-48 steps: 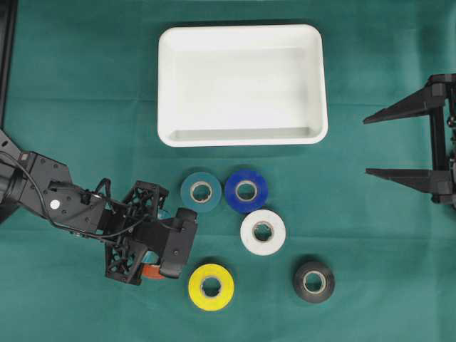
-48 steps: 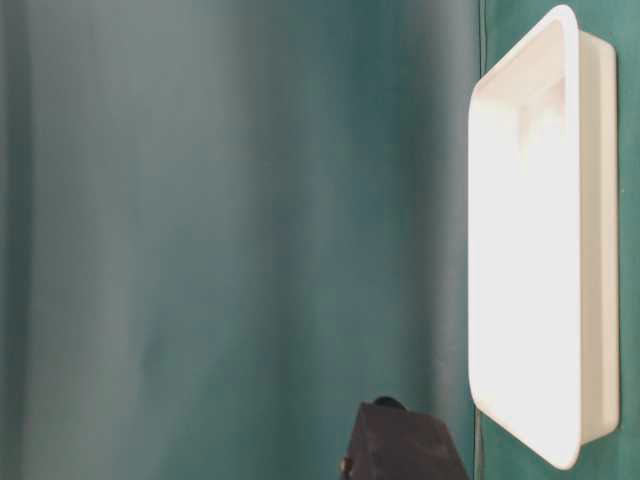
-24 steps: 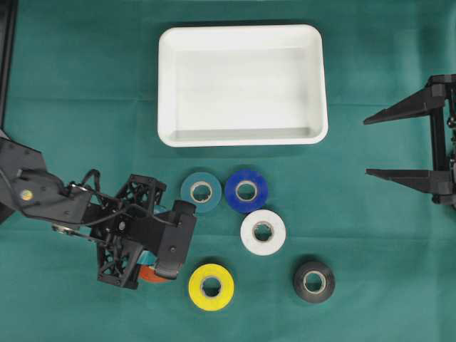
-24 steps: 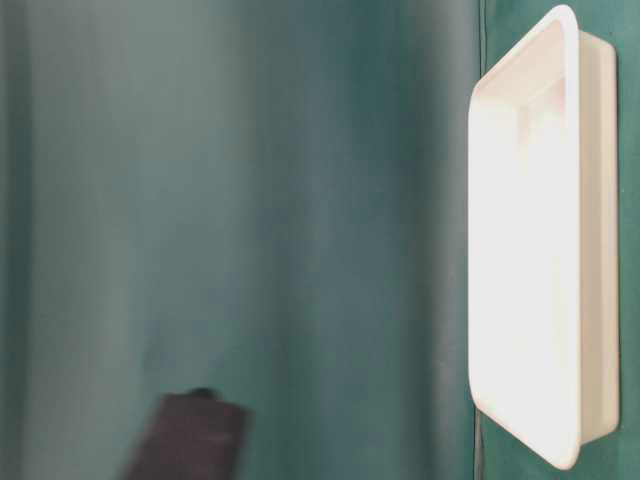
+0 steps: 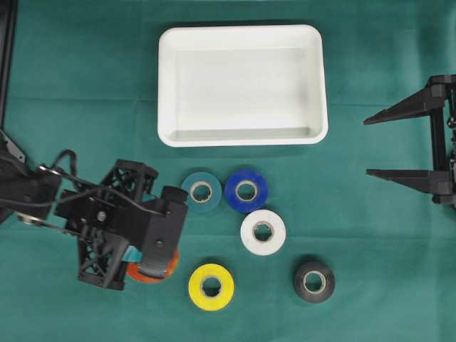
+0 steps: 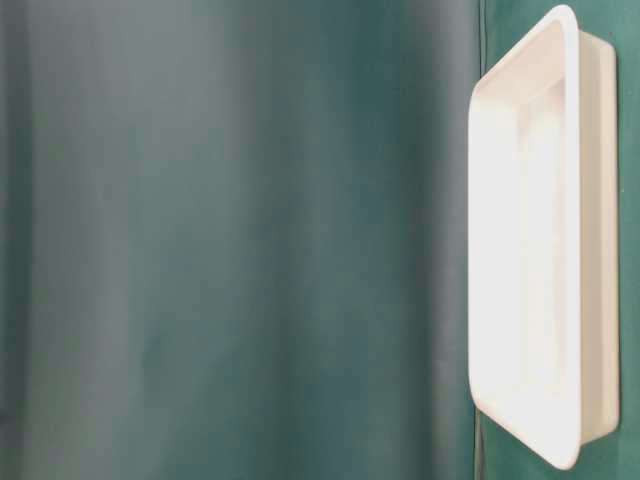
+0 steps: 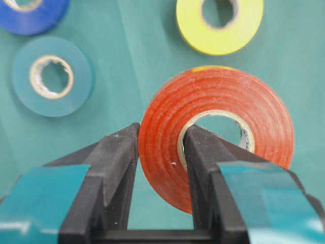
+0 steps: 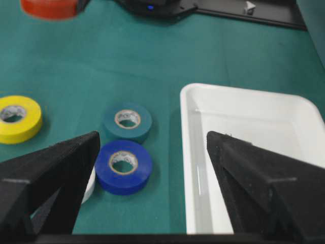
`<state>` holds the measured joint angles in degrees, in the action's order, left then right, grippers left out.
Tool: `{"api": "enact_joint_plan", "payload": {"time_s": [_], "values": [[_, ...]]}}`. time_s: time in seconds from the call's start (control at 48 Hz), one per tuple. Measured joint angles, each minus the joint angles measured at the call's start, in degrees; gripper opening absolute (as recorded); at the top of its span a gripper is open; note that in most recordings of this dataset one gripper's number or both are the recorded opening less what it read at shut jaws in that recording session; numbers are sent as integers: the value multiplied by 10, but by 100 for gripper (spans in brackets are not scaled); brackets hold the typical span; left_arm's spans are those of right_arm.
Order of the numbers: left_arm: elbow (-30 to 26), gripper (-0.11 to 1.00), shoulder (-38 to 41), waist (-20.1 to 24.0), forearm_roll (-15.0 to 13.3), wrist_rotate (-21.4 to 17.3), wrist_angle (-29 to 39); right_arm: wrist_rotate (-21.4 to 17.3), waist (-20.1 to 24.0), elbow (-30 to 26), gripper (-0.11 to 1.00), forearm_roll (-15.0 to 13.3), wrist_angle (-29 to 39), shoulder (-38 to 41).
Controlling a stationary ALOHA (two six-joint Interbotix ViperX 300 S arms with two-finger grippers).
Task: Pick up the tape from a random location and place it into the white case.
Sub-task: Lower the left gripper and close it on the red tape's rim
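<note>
An orange tape roll (image 7: 218, 101) hangs above the green cloth, and my left gripper (image 7: 161, 133) is shut on its wall, one finger in the core hole and one outside. From overhead only an orange edge of that tape roll (image 5: 165, 269) peeks out under the left gripper (image 5: 153, 258), at the lower left. The white case (image 5: 242, 137) lies empty at the top centre. My right gripper (image 5: 367, 146) stands open at the right edge, holding nothing, and its wrist view looks over the case rim (image 8: 244, 91).
Several other rolls lie on the cloth below the case: teal (image 5: 201, 191), blue (image 5: 246, 190), white (image 5: 263, 231), yellow (image 5: 211, 286) and black (image 5: 313, 281). The table-level view shows only the white case (image 6: 575, 250) and green cloth.
The left arm has risen with the orange roll in its jaws. Its dark shape slid left out of the table-level view. The right arm has not moved.
</note>
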<state>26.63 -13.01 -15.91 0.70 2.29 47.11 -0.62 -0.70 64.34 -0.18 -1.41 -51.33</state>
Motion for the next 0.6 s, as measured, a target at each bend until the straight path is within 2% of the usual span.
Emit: {"api": "enact_joint_plan", "payload": {"time_s": [0.355, 0.605], "values": [[-65, 22, -34, 0, 3, -1, 85, 0, 0, 0, 90, 0, 2, -1], [-93, 22, -39, 0, 3, -1, 118, 0, 0, -2, 90, 0, 4, -1]]}}
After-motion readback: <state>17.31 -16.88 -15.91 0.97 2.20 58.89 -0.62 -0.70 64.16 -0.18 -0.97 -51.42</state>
